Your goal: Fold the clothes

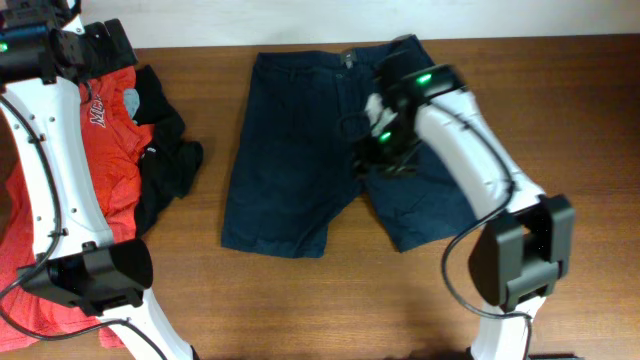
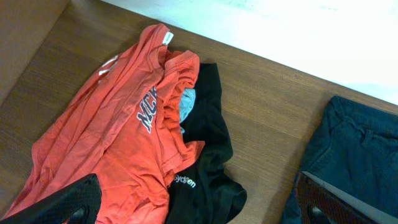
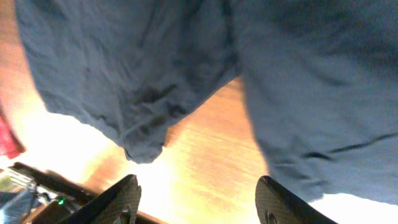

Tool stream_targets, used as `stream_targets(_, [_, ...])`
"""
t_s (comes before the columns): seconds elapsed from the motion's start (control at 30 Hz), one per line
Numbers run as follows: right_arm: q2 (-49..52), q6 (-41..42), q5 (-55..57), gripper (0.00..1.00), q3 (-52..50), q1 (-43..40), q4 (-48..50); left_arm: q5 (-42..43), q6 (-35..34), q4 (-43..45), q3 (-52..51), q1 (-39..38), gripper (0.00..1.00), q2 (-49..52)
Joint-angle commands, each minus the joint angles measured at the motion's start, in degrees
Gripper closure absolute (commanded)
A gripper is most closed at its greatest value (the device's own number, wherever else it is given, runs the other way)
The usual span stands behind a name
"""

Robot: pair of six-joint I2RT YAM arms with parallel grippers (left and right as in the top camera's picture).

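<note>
**Item 1.** Pair of dark navy blue cotton shorts (image 1: 290, 170): lying flat and spread open at the middle of the brown wooden surface (image 1: 300, 310). The buttoned waistband is at the far edge and both legs point toward the near edge. The legs part below the crotch, with bare wood showing between them.

**Item 2.** Right arm, white with black joints (image 1: 470, 150): reaches from the near right across the shorts' right-hand leg. Its head is above the crotch area, just below the fly.

**Item 3.** Right fingers (image 3: 121, 199): set apart, nothing between them. The wrist view is glary and soft. They appear to hang above the cloth rather than press on it, though contact cannot be told.

**Item 4.** Left arm, white with black joints (image 1: 40, 170): runs up the left edge, with its head at the far left corner.

**Item 5.** Left fingers (image 2: 68, 205): spread wide, gripping nothing, above the garment pile.

**Item 6.** Red-orange T-shirt with white lettering (image 2: 106, 137): crumpled at the left of the surface, well apart from the shorts.

**Item 7.** Small black garment (image 2: 208, 143): bunched against the T-shirt's right side and partly overlapping it. It lies between the T-shirt and the shorts, with bare wood separating it from the shorts.
</note>
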Motion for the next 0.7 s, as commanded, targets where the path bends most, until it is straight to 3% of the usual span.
stream_targets(0.0, [-0.2, 12.2, 3.7, 0.34, -5.3, 6.4, 4.7, 0.8, -0.7, 0.4, 1.3, 0.2, 0.01, 0.1])
stream_targets(0.23, [-0.2, 25.1, 5.7, 0.29, -17.0, 15.4, 16.4, 0.8, -0.7, 0.2, 1.3, 0.2, 0.01, 0.1])
stream_targets(0.53, [-0.2, 25.7, 5.4, 0.31, -22.6, 15.9, 19.9, 0.8, -0.7, -0.4, 1.1, 0.2, 0.01, 0.1])
stream_targets(0.67, [-0.2, 24.3, 5.4, 0.41, -22.6, 15.9, 21.7, 0.7, -0.7, -1.1, 1.0, 0.2, 0.01, 0.1])
